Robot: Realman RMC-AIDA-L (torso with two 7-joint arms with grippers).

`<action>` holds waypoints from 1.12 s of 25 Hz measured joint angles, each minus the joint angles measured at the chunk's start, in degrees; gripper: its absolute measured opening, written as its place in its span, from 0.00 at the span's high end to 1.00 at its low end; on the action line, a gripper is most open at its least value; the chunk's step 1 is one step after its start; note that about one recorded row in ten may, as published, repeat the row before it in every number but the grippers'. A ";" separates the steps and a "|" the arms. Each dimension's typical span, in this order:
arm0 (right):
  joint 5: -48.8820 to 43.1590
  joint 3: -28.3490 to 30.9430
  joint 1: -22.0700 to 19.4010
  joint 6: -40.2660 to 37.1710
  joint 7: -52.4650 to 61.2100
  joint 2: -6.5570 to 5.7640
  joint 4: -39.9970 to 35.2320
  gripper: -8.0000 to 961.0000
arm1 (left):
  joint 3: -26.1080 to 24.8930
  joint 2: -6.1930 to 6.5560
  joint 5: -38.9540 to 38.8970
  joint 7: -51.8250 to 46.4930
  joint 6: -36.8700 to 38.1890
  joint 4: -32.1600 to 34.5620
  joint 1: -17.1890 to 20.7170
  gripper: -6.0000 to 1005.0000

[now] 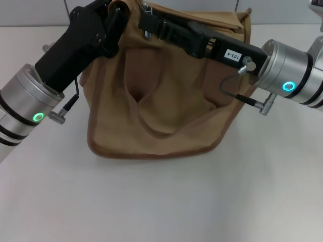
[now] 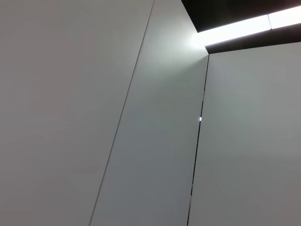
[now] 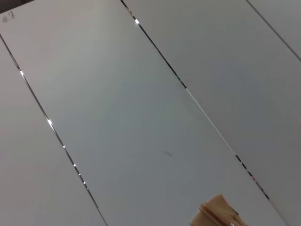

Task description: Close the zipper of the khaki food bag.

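— On the white bench (image 1: 161, 201), what stands?
— The bag (image 1: 166, 106), mid-bench, with both arms at its top.
— Left claw (image 1: 117, 15)?
— At the bag's top left corner, gripping it.
— Right claw (image 1: 149, 22)?
— Reaching across the top edge, by the shiny zipper (image 1: 147, 33) pull; grip unclear.

**Three cameras, one bag in two views**

The head camera looks forward and down, close over the khaki food bag (image 1: 161, 101) on the white table (image 1: 161, 201). The left wrist camera faces away, at pale wall panels (image 2: 70, 117) and a ceiling light strip (image 2: 244, 23). The right wrist camera also faces panels (image 3: 141, 117), sharing only a tan bag corner (image 3: 216, 214).
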 joint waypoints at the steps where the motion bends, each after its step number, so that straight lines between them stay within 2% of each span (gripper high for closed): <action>1: 0.00 0.05 -0.01 0.00 0.01 0.00 0.00 0.54 | 0.00 0.00 0.00 0.00 0.00 0.00 -0.01 0.96; 3: 0.00 0.24 -0.09 -0.01 0.01 0.00 0.00 0.54 | 0.00 0.00 0.00 0.00 0.01 0.02 -0.02 0.96; 11: 0.15 0.56 -0.30 -0.29 0.02 0.00 -0.18 0.85 | 0.00 0.00 -0.01 0.05 0.22 0.02 -0.02 0.96; 17: 0.18 0.62 -0.35 -0.09 -0.17 0.00 -0.16 0.99 | 0.00 -0.01 -0.14 0.08 0.30 0.02 0.00 0.96; 28: 0.18 3.51 -4.71 0.16 -0.43 -0.07 -0.53 0.99 | -0.15 0.06 -0.37 0.09 0.44 0.24 0.43 0.96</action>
